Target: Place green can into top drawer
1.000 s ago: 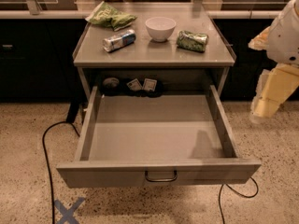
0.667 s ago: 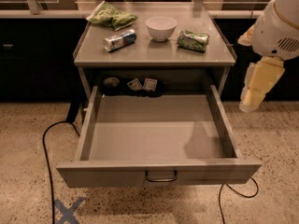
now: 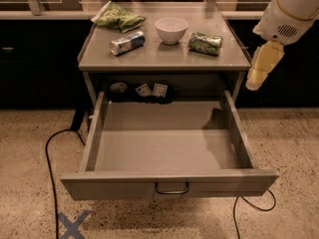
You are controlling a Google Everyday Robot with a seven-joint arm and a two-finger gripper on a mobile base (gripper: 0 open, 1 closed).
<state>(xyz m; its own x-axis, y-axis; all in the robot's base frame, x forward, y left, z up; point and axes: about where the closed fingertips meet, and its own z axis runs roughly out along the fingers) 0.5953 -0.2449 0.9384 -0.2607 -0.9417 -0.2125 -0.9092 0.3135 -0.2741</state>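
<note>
1. Pale-yellow two-finger gripper (image 3: 254,81): hangs beside the right edge of the grey tabletop (image 3: 164,59), above top level, outside the drawer's right wall. Open or closed: cannot tell. Holds nothing visible.
2. Small crushed mottled-green drink can (image 3: 205,43): lies on its side at the tabletop's right front, just right of the white round bowl (image 3: 171,30), untouched.
3. Wide shallow grey-beige top drawer (image 3: 124,185): stands pulled well out, a few small items at the back inside.
4. Risks, judged:
   - rolling the can away with a sideways nudge, since round and lying down
   - bumping the bowl, being so near
   - slipping on the dented wall
   - grabbing the silver-and-blue can (image 3: 127,43) by mistake
   - clipping the table edge while descending
5. Counts: two cans, one bowl, one crinkly green chip bag (image 3: 118,18), one open drawer, one gripper.
</note>
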